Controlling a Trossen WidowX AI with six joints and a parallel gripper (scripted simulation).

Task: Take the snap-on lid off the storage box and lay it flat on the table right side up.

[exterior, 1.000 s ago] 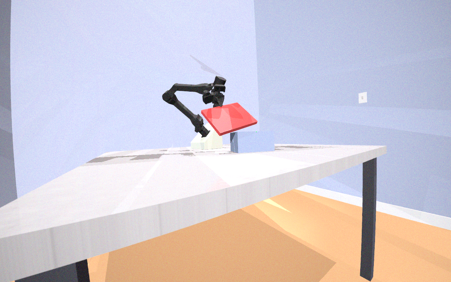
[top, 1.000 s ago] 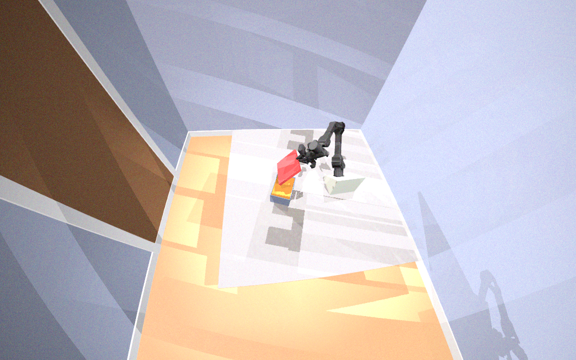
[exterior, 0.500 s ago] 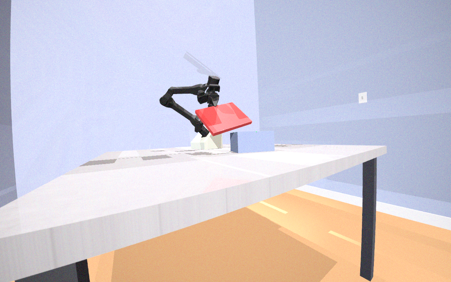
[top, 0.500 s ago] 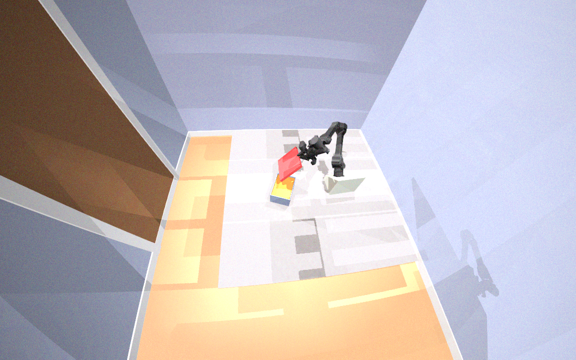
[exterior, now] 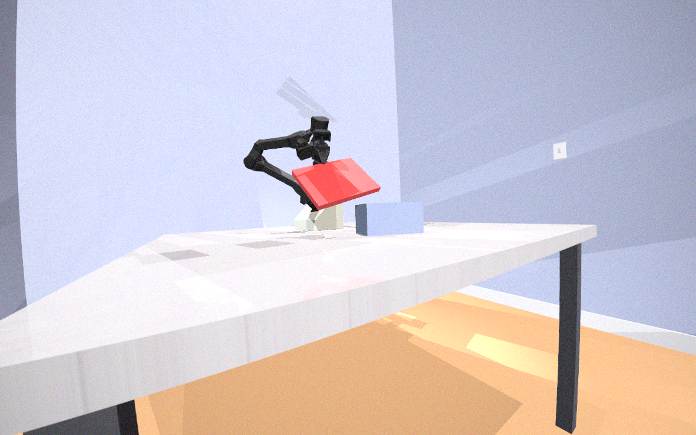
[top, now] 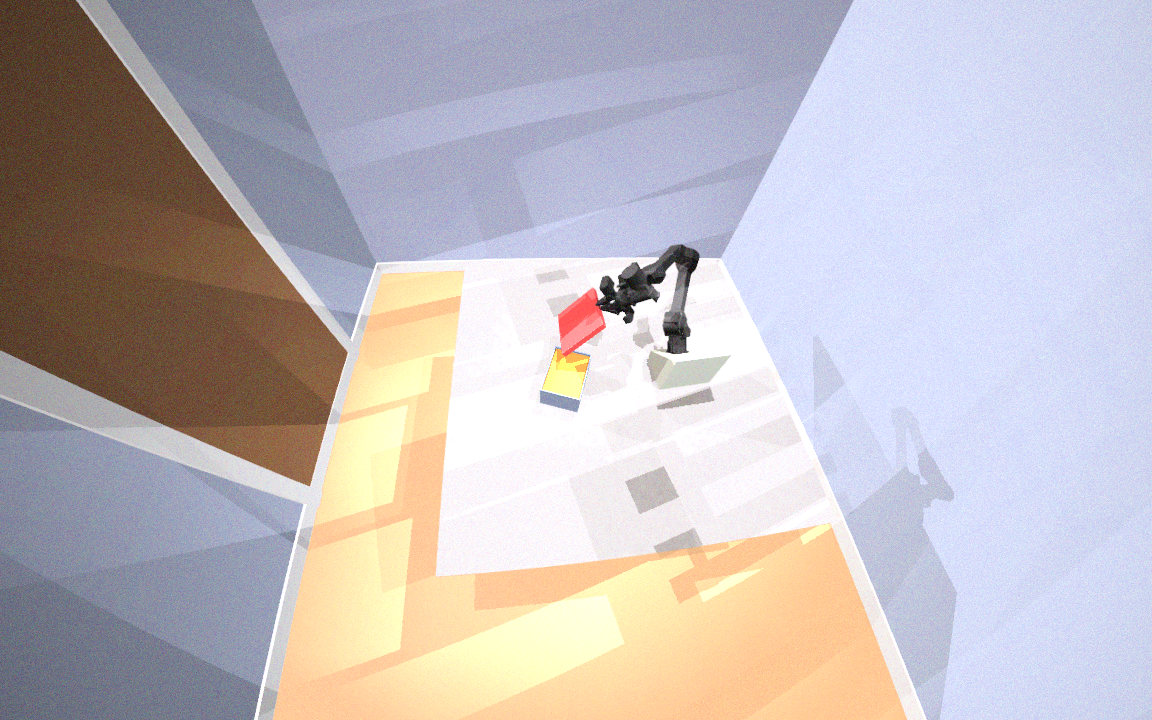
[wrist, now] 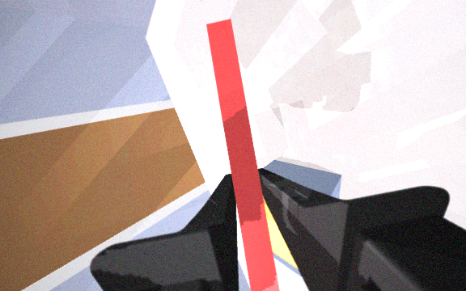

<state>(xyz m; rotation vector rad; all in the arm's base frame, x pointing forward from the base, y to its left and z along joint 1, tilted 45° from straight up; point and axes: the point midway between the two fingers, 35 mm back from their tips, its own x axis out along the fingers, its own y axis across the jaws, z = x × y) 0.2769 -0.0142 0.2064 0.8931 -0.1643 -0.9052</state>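
Note:
The red lid [top: 580, 323] [exterior: 335, 182] [wrist: 237, 121] is in the air, steeply tilted. It is off the box and clear of the table. My gripper [top: 601, 305] [exterior: 322, 162] [wrist: 244, 176] is shut on one edge of the lid, with a black finger on each side of it in the wrist view. The blue-grey storage box [top: 560, 399] [exterior: 391, 218] [wrist: 306, 175] stands upright and open on the table [top: 517, 528] [exterior: 264, 292], its yellow inside showing in the top view. In the wrist view the right finger hides much of the box.
The arm's pale base [top: 690, 368] [exterior: 330, 217] stands on the table, to the right of the box in the top view and left of it in the exterior view. The table's front edge [exterior: 296, 319] shows in the exterior view.

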